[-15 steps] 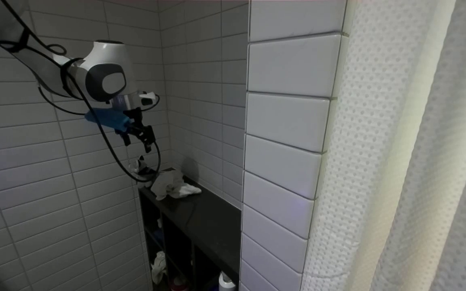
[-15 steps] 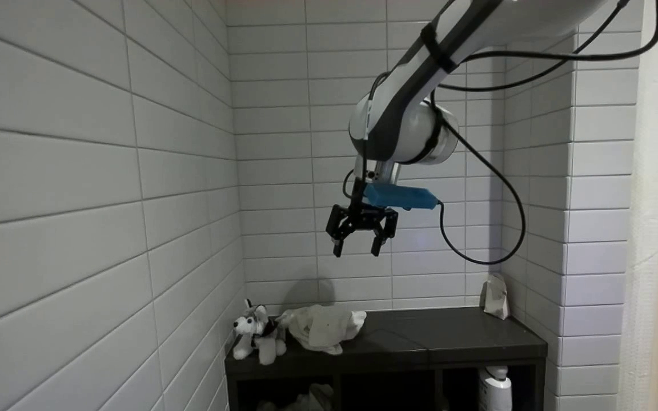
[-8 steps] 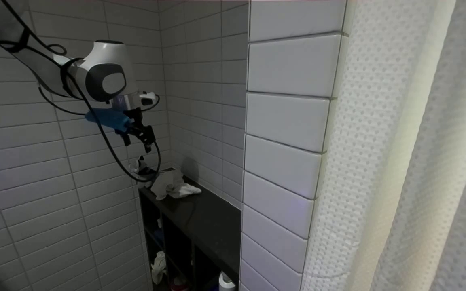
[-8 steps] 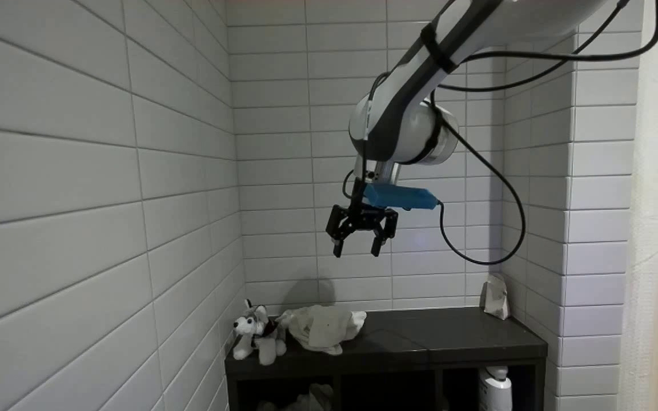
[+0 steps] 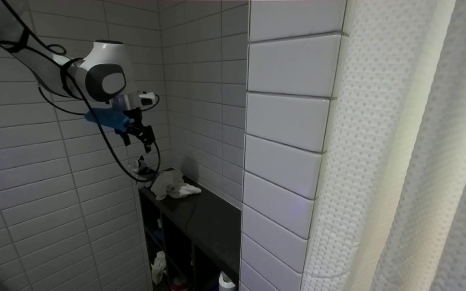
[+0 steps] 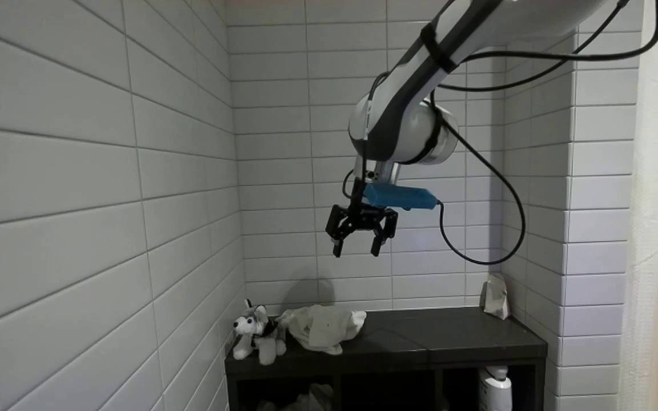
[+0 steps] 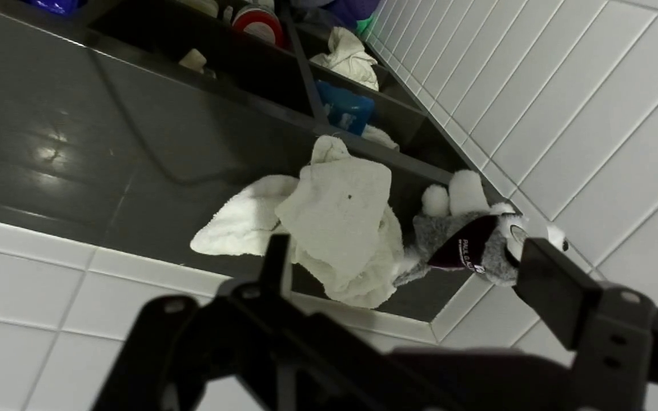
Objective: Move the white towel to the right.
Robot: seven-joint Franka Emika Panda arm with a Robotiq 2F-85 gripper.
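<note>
A crumpled white towel (image 6: 323, 328) lies on the left part of the dark shelf top (image 6: 449, 334). It also shows in the other exterior picture (image 5: 170, 184) and in the wrist view (image 7: 340, 211), where one lobe spreads towards the left. My gripper (image 6: 356, 251) hangs well above the towel, pointing down and slightly towards its right side. Its jaws stand wide apart with nothing between them. It shows in the wrist view (image 7: 406, 257) too, with the towel and toy far below, and in an exterior view (image 5: 137, 146).
A grey and white plush dog (image 6: 257, 334) stands close beside the towel, against the left wall. A white packet (image 6: 496, 297) stands at the shelf's far right end. Cubbies below hold a white bottle (image 6: 496, 391) and cloth (image 7: 349, 60). Tiled walls enclose the shelf.
</note>
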